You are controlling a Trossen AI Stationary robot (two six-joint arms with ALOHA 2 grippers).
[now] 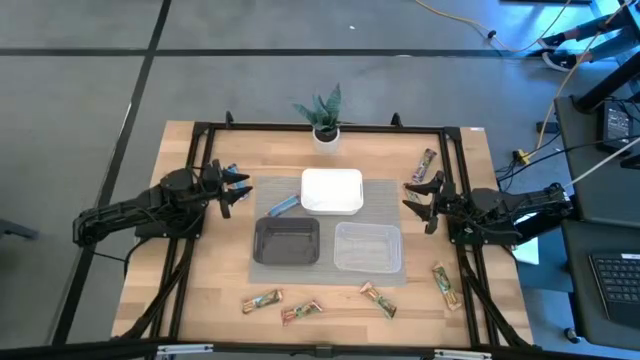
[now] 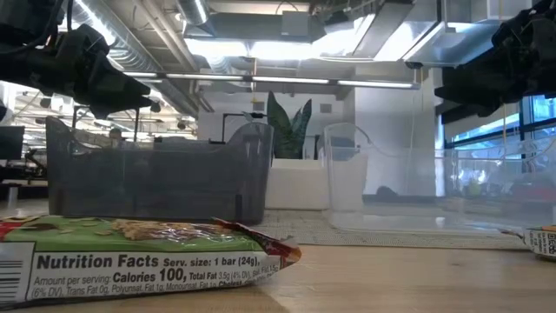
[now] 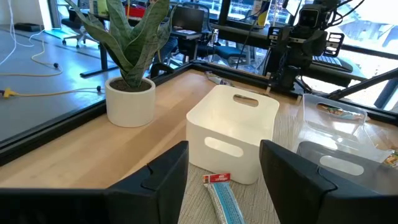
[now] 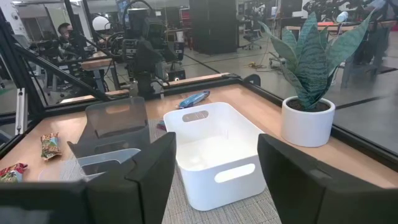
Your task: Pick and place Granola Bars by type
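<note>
Grippers left (image 1: pixel 238 187), right (image 1: pixel 416 199): jaws part open, empty.

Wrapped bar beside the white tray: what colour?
Blue wrapped bar with a red end, clearest in the left wrist view.

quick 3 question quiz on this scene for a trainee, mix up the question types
1. True or false: the blue bar lies inside the white tray.
2. What stands beyond the white tray? A plant; B bottle; C mug.
3. Fill in: the left pincer and right pincer are both ____.

Key: 1 false, it lies beside the tray; 2 A; 3 open.
</note>
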